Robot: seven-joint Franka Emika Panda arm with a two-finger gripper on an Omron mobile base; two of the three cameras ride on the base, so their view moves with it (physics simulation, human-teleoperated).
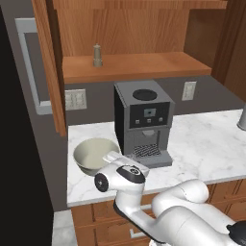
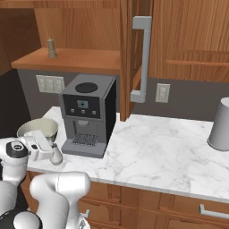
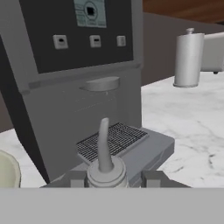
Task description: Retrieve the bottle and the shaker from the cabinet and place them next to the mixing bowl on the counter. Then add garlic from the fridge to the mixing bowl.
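Observation:
My gripper (image 3: 113, 179) is shut on the bottle (image 3: 105, 161), a small white one whose thin neck points up between the finger tips. The same bottle (image 2: 56, 155) is low at the counter (image 1: 206, 144), near its front edge, just right of the mixing bowl (image 2: 38, 129) and in front of the coffee machine. Whether it rests on the marble I cannot tell. The grey-beige mixing bowl (image 1: 94, 154) stands at the counter's left end. The brown shaker (image 1: 97, 55) stands upright on the cabinet shelf (image 1: 139, 67). The garlic and fridge are out of view.
A grey coffee machine (image 1: 143, 120) stands close behind the bottle, its drip tray (image 3: 116, 140) right ahead of the hand. The open cabinet door (image 2: 127, 58) with its pale bar handle juts out over the counter. A grey canister (image 2: 221, 125) stands far right.

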